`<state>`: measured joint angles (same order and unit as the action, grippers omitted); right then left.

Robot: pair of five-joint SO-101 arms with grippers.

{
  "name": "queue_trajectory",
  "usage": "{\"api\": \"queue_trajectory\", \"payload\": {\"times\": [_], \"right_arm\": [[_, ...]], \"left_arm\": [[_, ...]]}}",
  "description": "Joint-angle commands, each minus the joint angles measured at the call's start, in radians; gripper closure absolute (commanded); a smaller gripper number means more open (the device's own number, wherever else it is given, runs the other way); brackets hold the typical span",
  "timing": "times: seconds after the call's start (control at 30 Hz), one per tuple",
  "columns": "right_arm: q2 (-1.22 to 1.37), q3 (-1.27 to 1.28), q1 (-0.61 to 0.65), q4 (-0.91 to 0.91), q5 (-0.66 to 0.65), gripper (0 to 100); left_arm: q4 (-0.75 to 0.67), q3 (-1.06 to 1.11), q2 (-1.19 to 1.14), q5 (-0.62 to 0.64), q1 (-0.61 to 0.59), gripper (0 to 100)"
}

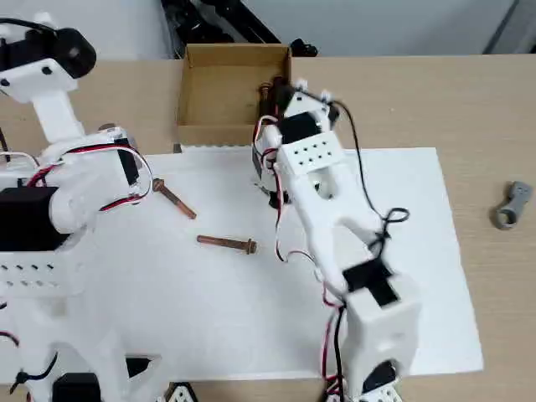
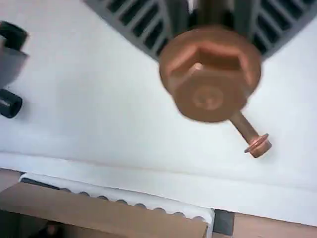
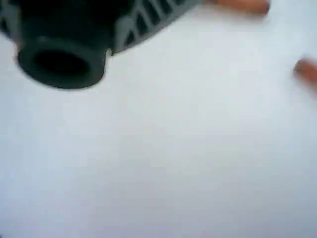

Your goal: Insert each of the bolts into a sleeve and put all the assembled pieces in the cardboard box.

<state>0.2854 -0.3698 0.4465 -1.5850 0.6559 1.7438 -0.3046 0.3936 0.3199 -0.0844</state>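
A light wood-grain table (image 1: 486,100) is recorded across the high view. Its middle is covered by a white sheet (image 1: 209,318), laid flat, with bare wood left at the right and far sides. A small grey part (image 1: 512,203) is noted on the bare wood, right of the sheet. Beyond the far edge, black equipment (image 1: 218,21) and a pale grey surface (image 1: 402,21) are seen; wall or floor cannot be told. Even lighting is observed.

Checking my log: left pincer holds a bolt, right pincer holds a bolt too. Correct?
No. The right pincer holds a black sleeve instead; the right wrist view shows it. The left pincer does hold a bolt.
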Motion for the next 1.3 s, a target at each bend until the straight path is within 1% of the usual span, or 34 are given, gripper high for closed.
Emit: {"api": "queue_trajectory", "payload": {"times": [0.0, 0.07, 0.13, 0.2, 0.3, 0.4, 0.53, 0.63, 0.73, 0.8, 0.87, 1.0, 1.1, 1.17, 1.27], "right_arm": [[-0.203, -0.025, 0.038, -0.073, -0.216, 99.4], [-0.298, -0.011, 0.058, -0.081, -0.321, 99.4], [-0.407, 0.006, 0.076, -0.079, -0.396, 99.5], [-0.512, 0.018, 0.101, -0.067, -0.460, 99.5], [-0.653, 0.020, 0.122, -0.067, -0.522, 99.5], [-0.777, 0.020, 0.124, -0.067, -0.551, 99.5], [-0.920, 0.043, 0.124, -0.067, -0.557, 99.5], [-1.032, 0.129, 0.127, -0.067, -0.562, 99.5], [-1.159, 0.282, 0.127, -0.038, -0.562, 99.5], [-1.267, 0.404, 0.127, 0.047, -0.555, 99.4], [-1.386, 0.560, 0.127, 0.185, -0.557, 99.4], [-1.632, 0.939, 0.127, 0.555, -0.555, 99.5], [-1.779, 1.221, 0.125, 0.829, -0.555, 99.5], [-1.830, 1.367, 0.125, 0.947, -0.557, 99.5], [-1.834, 1.487, 0.125, 1.038, -0.557, 99.5]], "left_arm": [[-0.005, -0.004, 0.031, -0.006, -0.002, 100], [-0.017, -0.004, 0.032, -0.006, -0.002, 100], [-0.028, -0.004, 0.034, -0.006, 0.000, 100], [-0.035, -0.004, 0.034, -0.008, 0.003, 100], [-0.060, -0.004, 0.034, -0.008, 0.003, 100], [-0.098, -0.004, 0.034, -0.008, 0.005, 100], [-0.166, -0.005, 0.034, -0.006, 0.021, 100], [-0.207, -0.008, 0.035, -0.006, 0.087, 100], [-0.262, -0.008, 0.035, -0.006, 0.175, 100], [-0.308, -0.008, 0.035, -0.006, 0.221, 100], [-0.359, -0.008, 0.035, -0.006, 0.249, 100], [-0.445, -0.008, 0.035, -0.006, 0.292, 100], [-0.476, -0.008, 0.035, -0.005, 0.324, 100], [-0.488, -0.008, 0.035, -0.005, 0.361, 100], [-0.489, -0.010, 0.035, -0.005, 0.422, 100]]}}
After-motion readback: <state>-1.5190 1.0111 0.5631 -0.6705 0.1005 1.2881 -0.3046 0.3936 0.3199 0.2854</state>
